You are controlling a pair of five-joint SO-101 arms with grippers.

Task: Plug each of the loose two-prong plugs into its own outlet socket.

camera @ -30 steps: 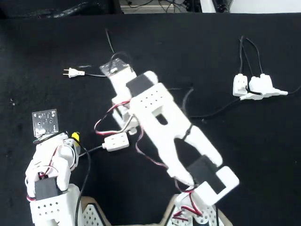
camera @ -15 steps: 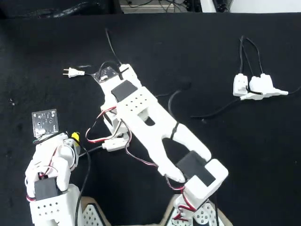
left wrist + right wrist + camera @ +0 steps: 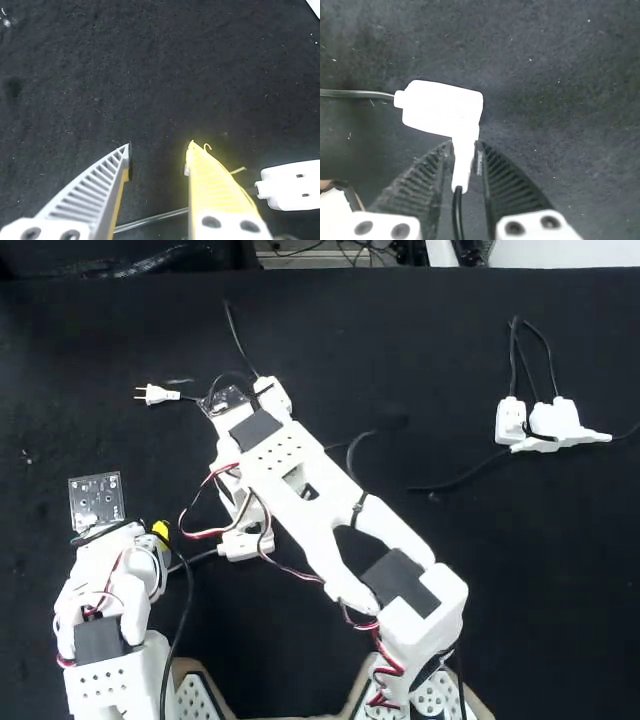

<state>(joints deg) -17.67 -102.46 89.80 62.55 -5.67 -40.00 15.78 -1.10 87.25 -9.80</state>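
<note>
My right gripper (image 3: 464, 145) is shut on a white plug (image 3: 442, 107). Its narrow stem sits between the fingers and an outlet socket lies past the tips. A black cord leaves the plug's rear. In the high view this gripper (image 3: 225, 400) is left of centre at mid-table, well away from a loose two-prong plug (image 3: 157, 393) lying with its prongs pointing left. The white outlet socket (image 3: 245, 542) lies under the right arm and shows its two slots (image 3: 290, 186). My left gripper (image 3: 158, 147) stands open over bare cloth beside that socket (image 3: 155, 532).
Two more white sockets with plugs in them (image 3: 540, 425) lie at the right, and their black cords run back and toward the centre. A cord loop (image 3: 360, 440) lies beside the right arm. The table's far edge (image 3: 320, 265) borders clutter.
The right arm has swung left with the plug in its gripper, down toward the outlet socket, dragging the cord loop left. The left arm has not moved.
</note>
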